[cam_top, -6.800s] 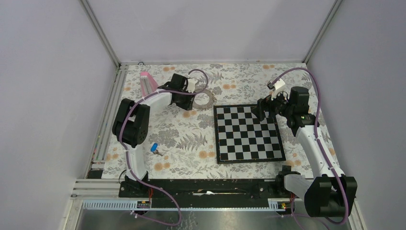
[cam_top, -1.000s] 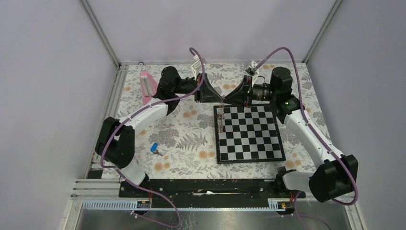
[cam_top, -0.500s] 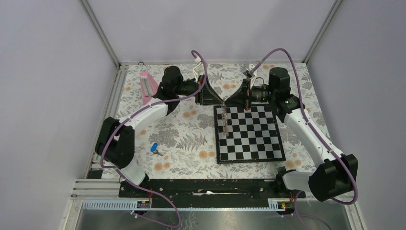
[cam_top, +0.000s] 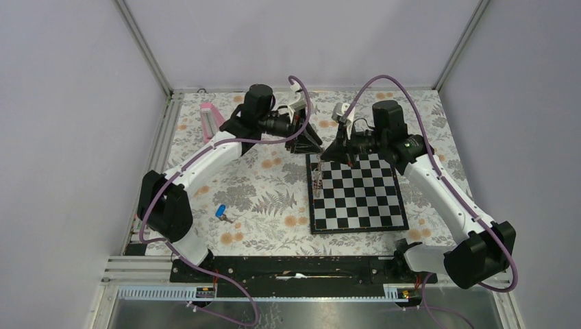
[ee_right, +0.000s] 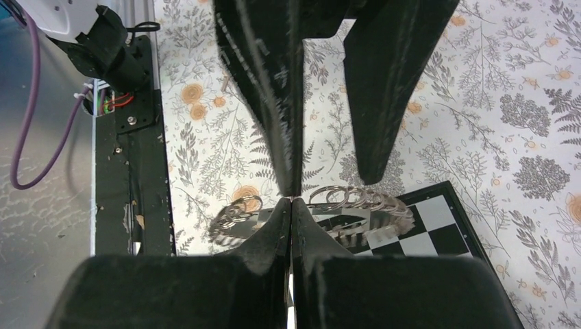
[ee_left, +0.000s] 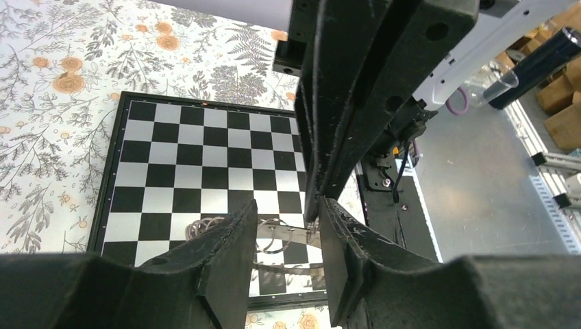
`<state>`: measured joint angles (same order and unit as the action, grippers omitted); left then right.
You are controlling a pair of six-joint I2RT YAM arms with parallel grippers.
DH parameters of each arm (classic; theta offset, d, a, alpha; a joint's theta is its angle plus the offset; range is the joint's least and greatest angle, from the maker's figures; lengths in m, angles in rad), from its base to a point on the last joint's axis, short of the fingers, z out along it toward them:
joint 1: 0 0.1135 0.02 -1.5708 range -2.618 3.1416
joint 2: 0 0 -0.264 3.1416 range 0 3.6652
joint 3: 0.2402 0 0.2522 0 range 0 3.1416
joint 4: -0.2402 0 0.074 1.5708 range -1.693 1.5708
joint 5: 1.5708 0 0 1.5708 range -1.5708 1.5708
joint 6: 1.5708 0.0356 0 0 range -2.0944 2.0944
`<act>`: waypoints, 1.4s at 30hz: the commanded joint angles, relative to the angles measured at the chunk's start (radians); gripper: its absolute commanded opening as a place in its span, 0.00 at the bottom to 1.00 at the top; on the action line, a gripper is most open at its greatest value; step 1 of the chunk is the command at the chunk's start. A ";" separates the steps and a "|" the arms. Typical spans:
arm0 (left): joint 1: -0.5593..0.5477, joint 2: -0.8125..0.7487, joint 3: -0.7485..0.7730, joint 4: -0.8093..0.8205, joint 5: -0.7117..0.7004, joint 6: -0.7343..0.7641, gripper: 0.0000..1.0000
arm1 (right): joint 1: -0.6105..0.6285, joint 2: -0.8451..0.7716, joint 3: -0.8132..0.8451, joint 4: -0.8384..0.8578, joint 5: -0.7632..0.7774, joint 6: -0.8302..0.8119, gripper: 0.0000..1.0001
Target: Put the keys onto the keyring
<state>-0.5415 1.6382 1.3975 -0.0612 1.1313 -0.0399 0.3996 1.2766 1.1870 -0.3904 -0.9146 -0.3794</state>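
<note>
The keyring [cam_top: 316, 176] hangs on edge over the chessboard's left rim, a dark band with several small rings on it. My right gripper [cam_top: 327, 155] is shut on its top edge; in the right wrist view the fingers [ee_right: 291, 201] meet on the keyring [ee_right: 360, 205]. My left gripper [cam_top: 314, 146] faces it from the left, open, its jaws apart. In the left wrist view the keyring [ee_left: 284, 233] shows beyond the gap of the left gripper [ee_left: 288, 205], touching neither finger. The blue-headed key [cam_top: 220, 212] lies on the floral cloth, far from both grippers.
A black-and-white chessboard [cam_top: 356, 192] lies right of centre on the floral cloth. A pink object [cam_top: 211, 123] lies at the back left by the frame rail. A black rail with both arm bases runs along the near edge.
My left gripper has opened and let go of the keyring, and is now much higher. The right gripper has closed on the ring's top. Both wrists have shifted.
</note>
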 commanded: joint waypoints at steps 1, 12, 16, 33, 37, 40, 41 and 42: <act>-0.021 -0.020 -0.002 -0.041 -0.010 0.126 0.42 | 0.010 -0.020 0.035 0.007 0.010 -0.031 0.00; -0.021 -0.024 -0.024 -0.108 0.011 0.241 0.40 | 0.010 -0.055 -0.018 0.028 0.019 -0.038 0.00; -0.021 -0.020 -0.031 -0.109 0.026 0.247 0.35 | 0.010 -0.061 -0.022 0.028 0.016 -0.039 0.00; -0.051 -0.001 -0.025 -0.108 0.018 0.261 0.11 | 0.010 -0.073 -0.049 0.054 0.016 -0.026 0.00; -0.048 -0.003 -0.026 -0.109 0.007 0.255 0.00 | 0.010 -0.087 -0.052 0.059 0.037 -0.016 0.05; -0.031 -0.011 -0.048 -0.026 0.018 0.151 0.00 | 0.006 -0.115 -0.054 0.059 0.081 -0.012 0.34; -0.022 -0.018 -0.070 0.038 0.030 0.072 0.00 | 0.001 -0.125 -0.056 0.060 0.090 -0.011 0.42; -0.013 -0.026 -0.103 0.156 0.044 -0.022 0.00 | -0.006 -0.136 -0.057 0.062 0.093 -0.007 0.48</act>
<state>-0.5835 1.6386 1.3521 -0.1699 1.1400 0.1490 0.4004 1.2160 1.1259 -0.3725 -0.8444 -0.3931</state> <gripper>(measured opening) 0.010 0.363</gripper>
